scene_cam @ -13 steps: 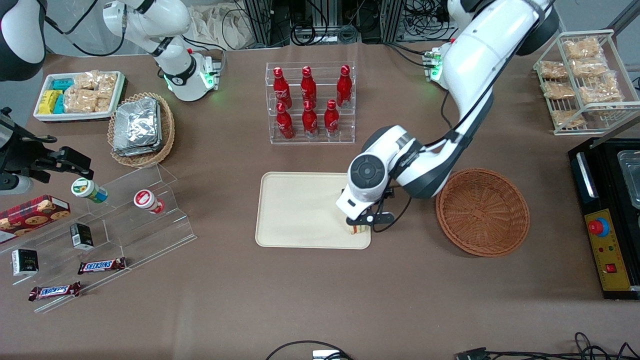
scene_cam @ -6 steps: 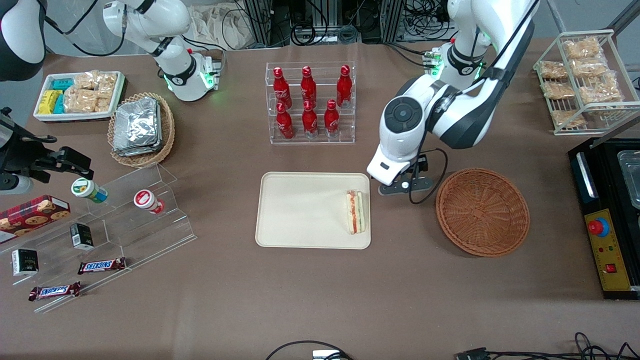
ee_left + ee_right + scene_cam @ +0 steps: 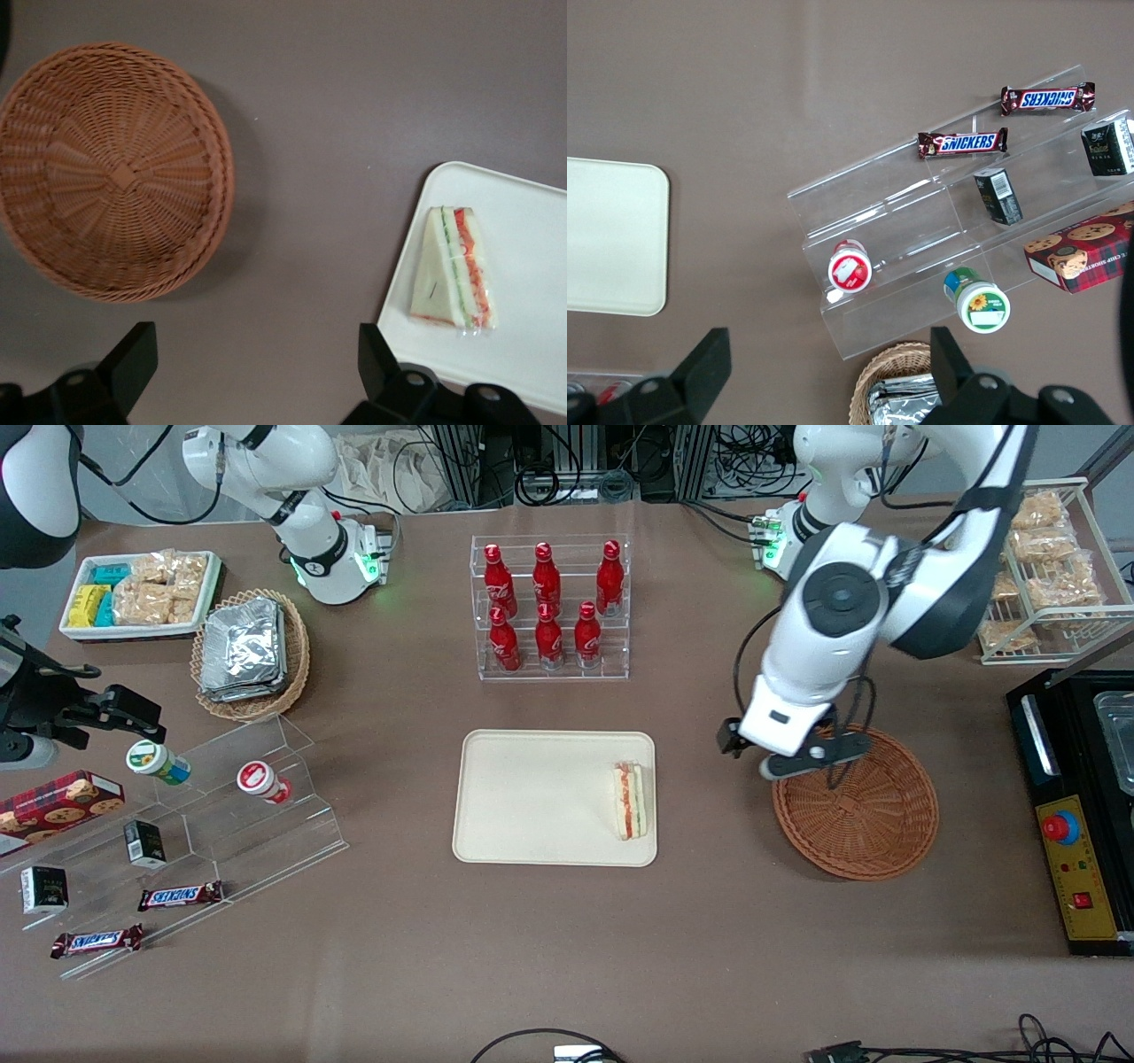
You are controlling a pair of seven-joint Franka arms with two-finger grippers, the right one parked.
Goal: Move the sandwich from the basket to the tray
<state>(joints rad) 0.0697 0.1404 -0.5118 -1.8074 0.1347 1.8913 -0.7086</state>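
Note:
The sandwich (image 3: 630,802) (image 3: 454,270), a white wedge with red and green layers, lies on the cream tray (image 3: 532,797) (image 3: 532,221), close to the tray edge nearest the basket. The round reddish-brown wicker basket (image 3: 855,802) (image 3: 115,168) stands beside the tray toward the working arm's end, with nothing in it. My gripper (image 3: 771,751) (image 3: 255,363) hangs open above the table between tray and basket, over the basket's rim nearest the tray. Only bare tablecloth shows between its fingers.
A clear rack of red bottles (image 3: 551,607) stands farther from the camera than the tray. A wire rack of snack packets (image 3: 1036,558) and a black control box (image 3: 1076,815) sit at the working arm's end. Acrylic steps (image 3: 230,806) with snacks lie toward the parked arm's end.
The gripper let go of the sandwich, which stays on the tray. The arm rose and swung away from the tray toward the basket.

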